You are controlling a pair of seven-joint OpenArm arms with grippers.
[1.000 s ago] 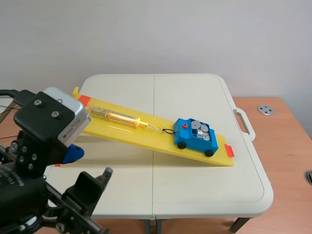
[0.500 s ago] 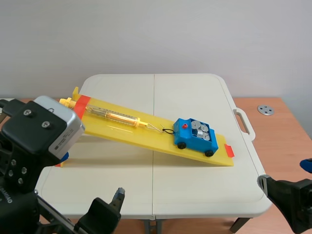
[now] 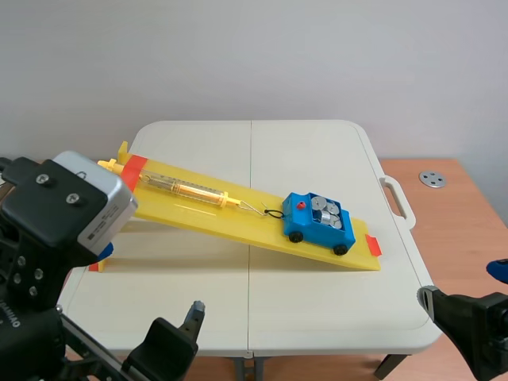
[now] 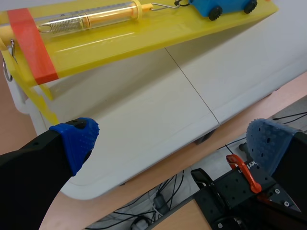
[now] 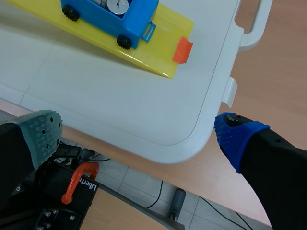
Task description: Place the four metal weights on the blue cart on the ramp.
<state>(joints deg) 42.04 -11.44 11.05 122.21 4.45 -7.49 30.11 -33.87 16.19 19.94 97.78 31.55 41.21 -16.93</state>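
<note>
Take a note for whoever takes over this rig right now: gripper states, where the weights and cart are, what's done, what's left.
Left gripper: jaws open, empty, at the white folding table's near edge.
Right gripper: jaws open, empty, at the table's near right corner.
Round metal weights sit in the blue toy cart, low on the yellow plastic ramp.
Done: four weights appear loaded.
Left: nothing evident; confirm the count.
</note>
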